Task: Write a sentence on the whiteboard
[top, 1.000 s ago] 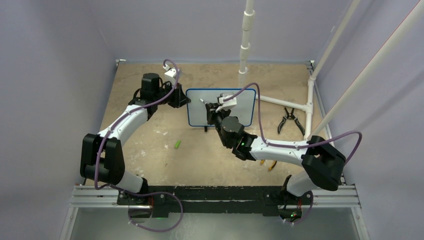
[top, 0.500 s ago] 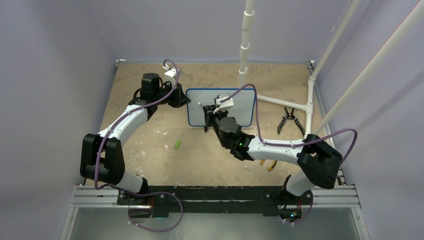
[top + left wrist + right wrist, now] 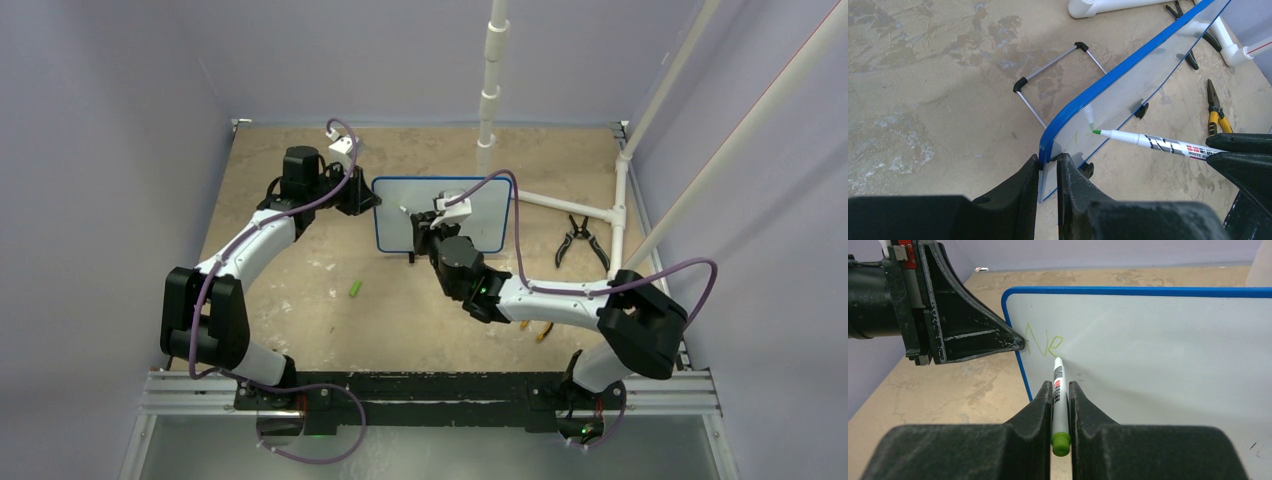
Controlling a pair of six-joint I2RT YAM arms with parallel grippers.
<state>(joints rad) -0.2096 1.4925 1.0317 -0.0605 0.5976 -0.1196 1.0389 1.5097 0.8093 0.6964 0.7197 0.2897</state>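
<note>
looking at the top view, you have the whiteboard (image 3: 395, 228) standing upright on the tabletop (image 3: 300, 300), just above the centre of the frame. your left end effector (image 3: 1049, 167) is pinching the board's blue-framed left edge, one finger pressed on each face. your right end effector (image 3: 1060, 390) is pinching a whiteboard marker (image 3: 1057, 372) between its two fingers, the green butt end toward the bottom of the right wrist frame and the tip against the white surface. the sentence (image 3: 1044, 343) is a few thin green strokes reading roughly "ne" in the board's upper left corner, just beside the left fingertips. the marker tip sits right below the last stroke. a wire stand (image 3: 1058, 75) lies flat behind the board. a small green cap (image 3: 355, 288) lies well apart, left of centre in the top view. black pliers (image 3: 580, 240) lie at centre right, near the white pipe (image 3: 565, 205).
</note>
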